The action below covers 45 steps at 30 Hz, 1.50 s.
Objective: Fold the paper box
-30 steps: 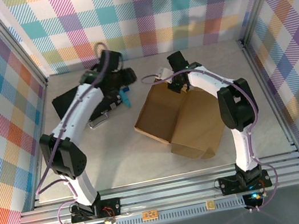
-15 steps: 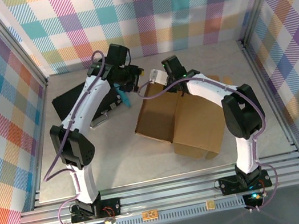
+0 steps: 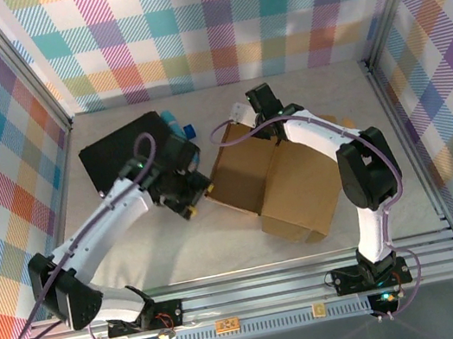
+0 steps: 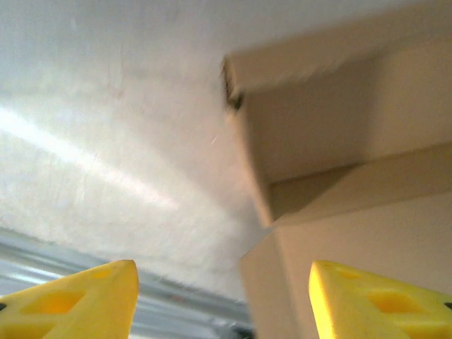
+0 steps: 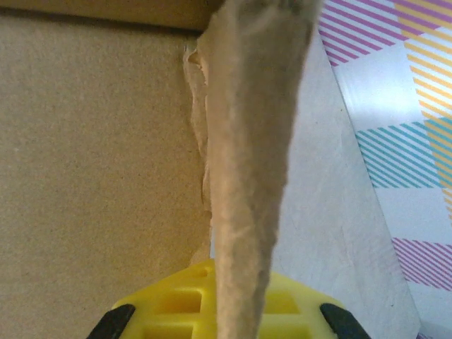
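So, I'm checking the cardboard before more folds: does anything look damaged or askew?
Yes: a flap of the plain brown corrugated cardboard box, pinched in the right gripper, has a ragged, wavy edge in the right wrist view, as if frayed or crumpled.

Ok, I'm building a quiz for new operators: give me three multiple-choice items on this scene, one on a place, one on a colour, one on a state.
1. In the top view, where is the black case relative to the cardboard box? A left of it; B on it; C right of it.
2. The left pincer has fingers of what colour? A red; B yellow; C green.
3. The right pincer is: A open, holding nothing; B shut on the case; C shut on a box flap.
Answers: A, the case lies to the box's left; B, both tips are yellow; C, cardboard runs between its fingers.
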### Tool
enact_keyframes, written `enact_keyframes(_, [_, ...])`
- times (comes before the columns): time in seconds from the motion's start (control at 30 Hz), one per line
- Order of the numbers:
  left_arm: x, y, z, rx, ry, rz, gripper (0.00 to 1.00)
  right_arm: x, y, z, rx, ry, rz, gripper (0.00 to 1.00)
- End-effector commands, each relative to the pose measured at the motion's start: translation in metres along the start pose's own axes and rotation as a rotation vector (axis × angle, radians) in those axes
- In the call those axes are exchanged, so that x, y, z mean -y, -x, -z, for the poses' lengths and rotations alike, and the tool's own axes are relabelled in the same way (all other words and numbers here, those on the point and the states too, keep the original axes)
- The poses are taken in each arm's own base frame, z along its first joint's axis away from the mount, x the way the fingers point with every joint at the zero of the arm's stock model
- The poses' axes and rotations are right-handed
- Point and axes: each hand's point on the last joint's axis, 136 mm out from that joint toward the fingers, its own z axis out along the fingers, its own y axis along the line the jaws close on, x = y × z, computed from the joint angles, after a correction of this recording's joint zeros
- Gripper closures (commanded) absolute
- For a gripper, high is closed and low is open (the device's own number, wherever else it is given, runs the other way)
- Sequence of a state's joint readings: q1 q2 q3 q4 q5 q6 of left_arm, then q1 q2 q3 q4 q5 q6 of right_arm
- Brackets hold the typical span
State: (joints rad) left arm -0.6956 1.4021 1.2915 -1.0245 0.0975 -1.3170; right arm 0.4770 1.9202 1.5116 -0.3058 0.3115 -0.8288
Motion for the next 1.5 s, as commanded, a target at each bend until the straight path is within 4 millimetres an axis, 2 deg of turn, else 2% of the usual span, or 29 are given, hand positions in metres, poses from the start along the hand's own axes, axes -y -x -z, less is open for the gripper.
enact_keyframes(0.0, [0.027, -0.003, -0.028, 0.007, -0.071, 0.042, 0.34, 0.005, -0.003, -0.003, -0.033, -0.008, -0.042, 1.0])
enact_keyframes(0.07, [0.033, -0.007, -0.039, 0.016, -0.055, 0.017, 0.35, 0.002, -0.006, -0.004, -0.05, 0.003, -0.051, 1.0])
enact_keyframes(0.2, [0.036, -0.02, -0.075, -0.012, -0.058, 0.023, 0.38, -0.003, -0.01, -0.004, -0.067, 0.027, -0.075, 1.0])
enact_keyframes(0.3, [0.042, -0.019, -0.098, 0.003, -0.102, 0.032, 0.42, -0.006, -0.011, -0.004, -0.073, 0.038, -0.082, 1.0])
enact_keyframes(0.4, [0.049, -0.015, -0.11, 0.033, -0.124, 0.019, 0.5, -0.009, -0.014, -0.004, -0.079, 0.051, -0.087, 1.0])
enact_keyframes(0.53, [0.033, -0.015, -0.124, 0.039, -0.047, 0.014, 0.62, -0.012, -0.017, -0.005, -0.086, 0.069, -0.096, 1.0])
enact_keyframes(0.63, [0.019, -0.02, -0.134, 0.028, -0.001, 0.016, 0.64, -0.015, -0.019, -0.006, -0.091, 0.077, -0.092, 1.0])
enact_keyframes(0.73, [0.014, -0.022, -0.144, 0.023, 0.025, 0.007, 0.66, -0.016, -0.02, -0.008, -0.095, 0.079, -0.086, 1.0])
enact_keyframes(0.83, [0.004, -0.022, -0.151, 0.027, 0.096, 0.002, 0.78, -0.019, -0.023, -0.009, -0.102, 0.082, -0.078, 1.0])
enact_keyframes(0.93, [-0.008, -0.021, -0.152, 0.03, 0.175, 0.005, 0.97, -0.023, -0.027, -0.01, -0.112, 0.092, -0.07, 1.0])
enact_keyframes(0.97, [-0.011, -0.021, -0.15, 0.034, 0.198, 0.001, 1.0, -0.024, -0.028, -0.011, -0.116, 0.094, -0.069, 1.0])
enact_keyframes(1.07, [-0.017, -0.018, -0.141, 0.05, 0.248, -0.007, 1.0, -0.03, -0.037, -0.012, -0.154, 0.094, -0.065, 1.0])
enact_keyframes(1.23, [-0.012, -0.013, -0.121, 0.076, 0.266, -0.06, 1.0, -0.034, -0.055, -0.015, -0.254, 0.053, -0.071, 1.0])
enact_keyframes(1.3, [-0.009, -0.012, -0.115, 0.074, 0.273, -0.107, 1.0, -0.037, -0.049, -0.009, -0.229, 0.088, -0.127, 1.0])
enact_keyframes(1.33, [-0.009, -0.012, -0.112, 0.071, 0.279, -0.127, 1.0, -0.045, -0.043, -0.002, -0.198, 0.161, -0.163, 1.0])
enact_keyframes(1.37, [-0.009, -0.011, -0.11, 0.063, 0.279, -0.16, 1.0, -0.061, -0.028, 0.011, -0.128, 0.309, -0.212, 0.94])
enact_keyframes(1.4, [-0.009, -0.011, -0.109, 0.056, 0.279, -0.185, 1.0, -0.073, -0.016, 0.024, -0.07, 0.431, -0.253, 0.83])
enact_keyframes(1.43, [-0.01, -0.01, -0.107, 0.05, 0.281, -0.209, 1.0, -0.08, -0.008, 0.035, -0.033, 0.511, -0.291, 0.72])
enact_keyframes(1.47, [-0.011, -0.008, -0.106, 0.05, 0.282, -0.229, 1.0, -0.083, -0.002, 0.043, -0.012, 0.564, -0.325, 0.66])
